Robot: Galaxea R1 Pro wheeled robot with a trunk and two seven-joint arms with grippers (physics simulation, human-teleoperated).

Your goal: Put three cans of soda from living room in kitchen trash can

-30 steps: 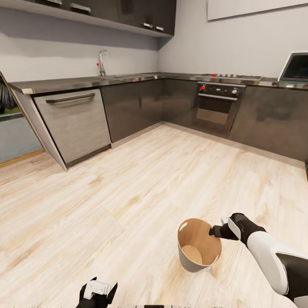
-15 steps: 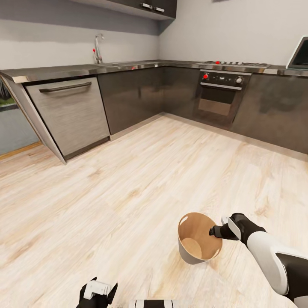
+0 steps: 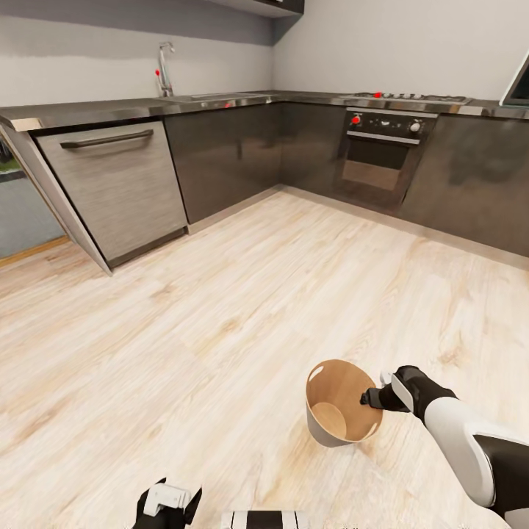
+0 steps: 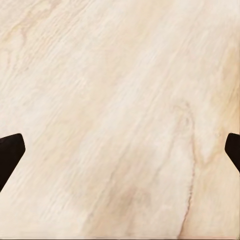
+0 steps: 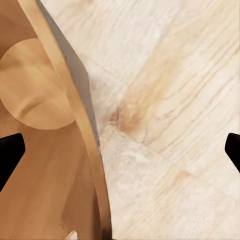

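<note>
Tilting downward since a second ago, head camera; fixtures unmoved. Trash can (image 3: 339, 404): on kitchen floor (image 3: 220, 308), interior bare. Right gripper (image 3: 367, 399): just beside its rim, fingers apart. Left gripper (image 3: 167, 501): spread, empty.

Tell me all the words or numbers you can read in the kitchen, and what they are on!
There are no words, numbers or labels to read here.
The trash can is plain grey outside and plain orange-brown inside.
The oven has red and pale knobs, but any marks around them are too small and blurred to read.
The dishwasher front and the wooden floor bear no print.
</note>
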